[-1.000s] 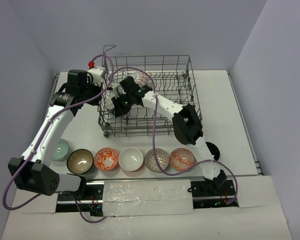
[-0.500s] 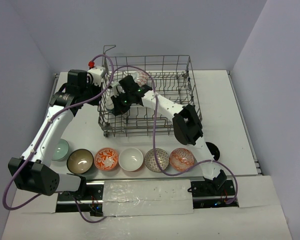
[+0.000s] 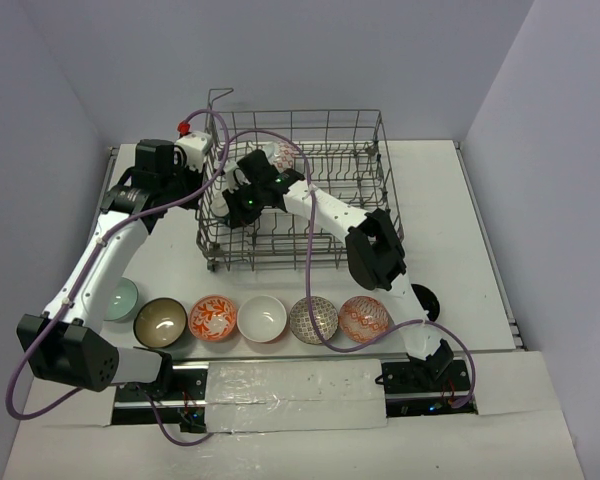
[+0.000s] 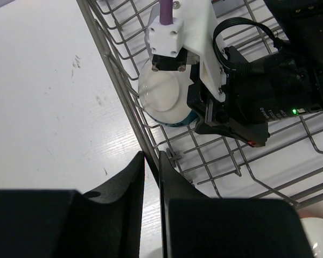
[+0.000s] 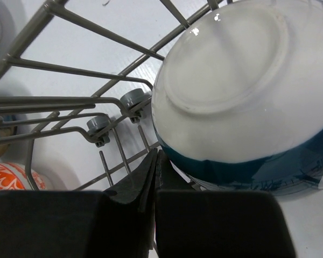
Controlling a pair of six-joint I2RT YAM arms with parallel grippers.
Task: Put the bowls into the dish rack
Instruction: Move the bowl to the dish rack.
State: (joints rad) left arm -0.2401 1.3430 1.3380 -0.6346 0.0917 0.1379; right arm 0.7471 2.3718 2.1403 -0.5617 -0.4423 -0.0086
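Step in hand, by judgement: seating one bowl (image 5: 242, 70) in the dish rack (image 3: 365, 125). Sits tilted among the wires, white underside showing, just left of the right claw (image 5: 154, 158). Fingers there pressed together, nothing between them. Left claw (image 4: 152, 161) looks pinched on the rack's side wire, bowl just ahead of it. Row of bowls (image 3: 262, 318) waits on the surface (image 3: 460, 220), well behind both claws. Next move calls for backing out clear of the tines, then fetching from that row.

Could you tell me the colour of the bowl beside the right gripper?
Bowl: white underside, dark teal band; right wrist view.
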